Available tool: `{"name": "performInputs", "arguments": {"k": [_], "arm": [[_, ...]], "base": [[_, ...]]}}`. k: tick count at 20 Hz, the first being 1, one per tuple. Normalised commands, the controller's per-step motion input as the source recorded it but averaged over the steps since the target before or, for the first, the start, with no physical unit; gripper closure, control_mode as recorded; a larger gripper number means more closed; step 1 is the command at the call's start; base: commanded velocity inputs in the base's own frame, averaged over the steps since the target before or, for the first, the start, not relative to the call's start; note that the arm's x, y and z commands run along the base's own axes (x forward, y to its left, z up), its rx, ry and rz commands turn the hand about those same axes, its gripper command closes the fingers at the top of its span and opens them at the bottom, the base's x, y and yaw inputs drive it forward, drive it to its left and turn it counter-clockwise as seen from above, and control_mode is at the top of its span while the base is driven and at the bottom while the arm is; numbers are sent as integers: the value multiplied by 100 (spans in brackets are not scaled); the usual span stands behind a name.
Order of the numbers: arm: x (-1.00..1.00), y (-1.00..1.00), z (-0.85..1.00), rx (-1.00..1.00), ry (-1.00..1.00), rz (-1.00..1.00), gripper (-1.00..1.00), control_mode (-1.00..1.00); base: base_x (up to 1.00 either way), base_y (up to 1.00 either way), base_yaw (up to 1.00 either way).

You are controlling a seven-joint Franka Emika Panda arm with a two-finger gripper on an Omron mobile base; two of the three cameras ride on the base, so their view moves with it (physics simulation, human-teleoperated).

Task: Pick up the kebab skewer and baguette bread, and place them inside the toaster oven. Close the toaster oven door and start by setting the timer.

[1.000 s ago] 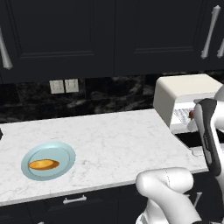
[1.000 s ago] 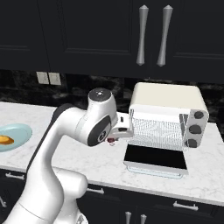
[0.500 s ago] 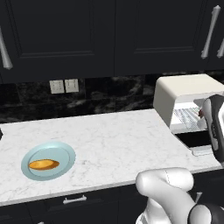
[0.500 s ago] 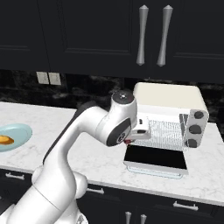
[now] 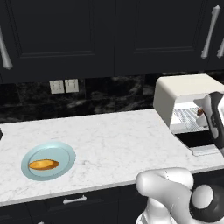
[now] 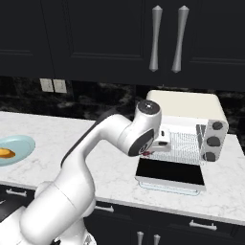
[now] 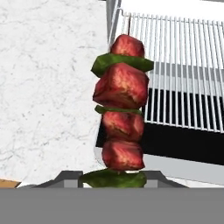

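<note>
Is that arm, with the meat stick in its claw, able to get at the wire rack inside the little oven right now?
Probably yes. The toaster oven door lies folded down, so the wire rack is exposed, and the gripper holding the kebab skewer hangs just before the opening with nothing between.

Toaster oven (image 6: 184,107) mouth stood open, toaster oven door (image 6: 171,173) folded down flat on the counter (image 5: 113,140), wire rack (image 7: 181,70) bare and reachable from the front. Kebab skewer (image 7: 121,116) in the pincer (image 7: 113,177) hung at the rack's left edge, near the oven's side wall. Wide bare counter lay between oven and plate (image 5: 48,161) holding baguette bread (image 5: 43,164).
</note>
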Motion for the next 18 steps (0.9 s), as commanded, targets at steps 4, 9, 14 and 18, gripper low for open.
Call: {"name": "performInputs", "arguments": {"k": [4, 9, 14, 18], "arm": [[32, -1, -18, 0, -3, 0, 100, -100], [34, -1, -10, 1, 0, 0, 100, -100], [34, -19, -27, 3, 0, 0, 100, -100], [32, -18, -14, 4, 0, 0, 100, -100]], "base": [[0, 0, 0], [0, 0, 0], [0, 0, 0], [0, 0, 0]]}}
